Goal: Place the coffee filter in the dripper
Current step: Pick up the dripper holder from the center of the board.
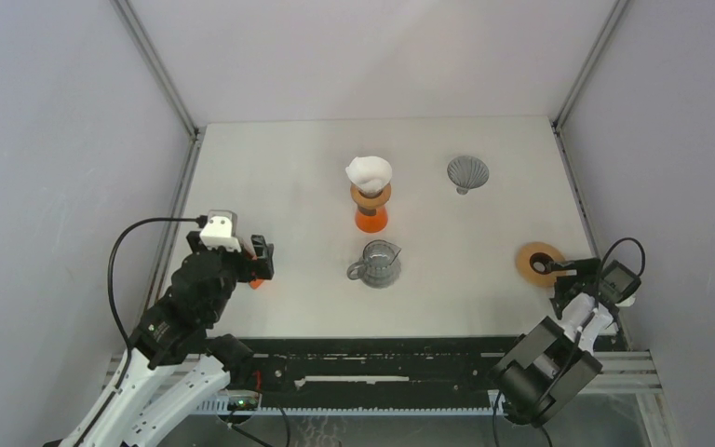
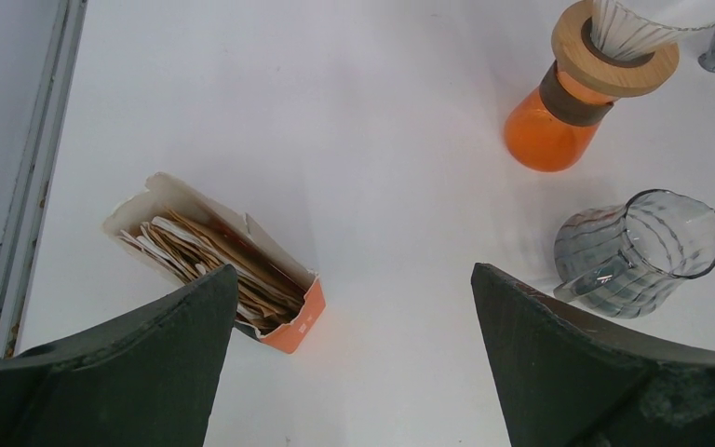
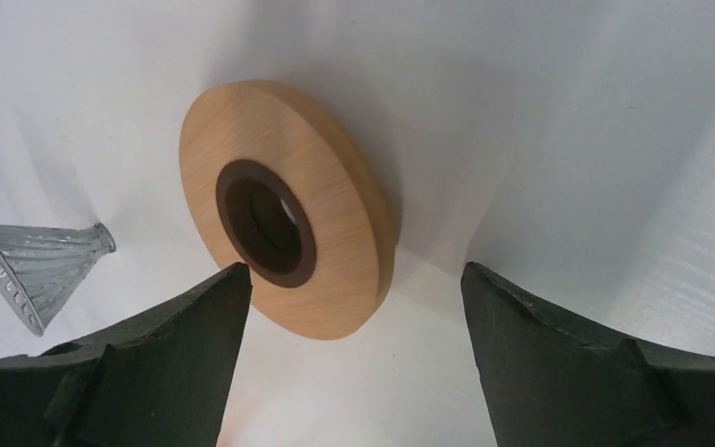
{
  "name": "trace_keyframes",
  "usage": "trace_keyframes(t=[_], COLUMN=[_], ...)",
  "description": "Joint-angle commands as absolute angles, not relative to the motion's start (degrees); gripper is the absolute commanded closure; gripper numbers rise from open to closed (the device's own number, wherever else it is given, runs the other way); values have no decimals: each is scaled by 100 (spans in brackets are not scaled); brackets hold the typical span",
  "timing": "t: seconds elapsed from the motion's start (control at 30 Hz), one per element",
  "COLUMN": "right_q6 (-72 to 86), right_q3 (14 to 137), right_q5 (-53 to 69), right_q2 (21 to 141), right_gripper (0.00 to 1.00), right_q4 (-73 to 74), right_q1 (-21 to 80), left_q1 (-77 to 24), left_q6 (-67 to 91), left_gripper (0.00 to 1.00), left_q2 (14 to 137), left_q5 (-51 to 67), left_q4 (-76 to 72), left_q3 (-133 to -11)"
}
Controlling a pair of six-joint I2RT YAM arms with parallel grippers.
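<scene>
A white ribbed dripper (image 1: 370, 172) (image 2: 633, 28) sits in a wooden collar (image 2: 614, 70) on an orange stand (image 1: 370, 219) at mid table. Its rim looks uneven from above, and I cannot tell whether paper lies inside. Coffee filters, brown and white, fill an open orange-ended box (image 2: 205, 247) (image 1: 257, 282) lying on the table at the left. My left gripper (image 1: 259, 265) (image 2: 354, 270) hovers over that box, open and holding nothing. My right gripper (image 1: 559, 270) (image 3: 354, 270) is open too, low at the right edge.
A ribbed glass server (image 1: 377, 264) (image 2: 638, 251) stands in front of the orange stand. A grey ribbed cone (image 1: 467, 172) (image 3: 33, 265) rests at the back right. A loose wooden ring (image 1: 538, 259) (image 3: 289, 242) lies just ahead of the right gripper. Grey walls enclose the table.
</scene>
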State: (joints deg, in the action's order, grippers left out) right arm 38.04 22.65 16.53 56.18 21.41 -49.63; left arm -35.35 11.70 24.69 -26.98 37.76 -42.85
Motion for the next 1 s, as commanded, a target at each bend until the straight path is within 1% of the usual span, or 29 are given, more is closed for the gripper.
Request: trace_keyframes(t=[0.0, 0.1, 0.23, 0.37, 0.57, 0.63, 0.8, 0.97], right_q6=[3921, 3954, 4016, 4133, 4113, 4106, 4084, 4157], right_q3=[2052, 1973, 1891, 1750, 1671, 1657, 1646, 1638], right_q5=[2377, 2606, 2764, 2969, 3197, 3290, 3410, 3708], right_q2=[5896, 6081, 6297, 6591, 6984, 7042, 7060, 6914], right_gripper=[11, 14, 14, 18, 28, 33, 50, 69], right_q4=[1331, 1097, 833, 412, 33, -66, -149, -222], right_q1=[-5354, -5469, -5482, -5484, -5484, -5484, -5484, -5477], left_q1=[-3560, -3560, -3560, -3555, -3546, -3542, -3510, -3483], left_q6=[1055, 1055, 1042, 1046, 1044, 1043, 1038, 1046], left_gripper=[0, 0, 0, 0, 0, 0, 0, 0], left_q2=[2417, 2425, 2440, 2447, 2459, 2469, 2473, 2487], left_q5=[-2830, -2837, -2843, -2861, -2883, -2869, -2876, -2878], left_q4=[3533, 3533, 3529, 3534, 3534, 3533, 3534, 3533], left_q3=[-4175, -4176, -4190, -4197, -4200, -4201, -4201, -4208])
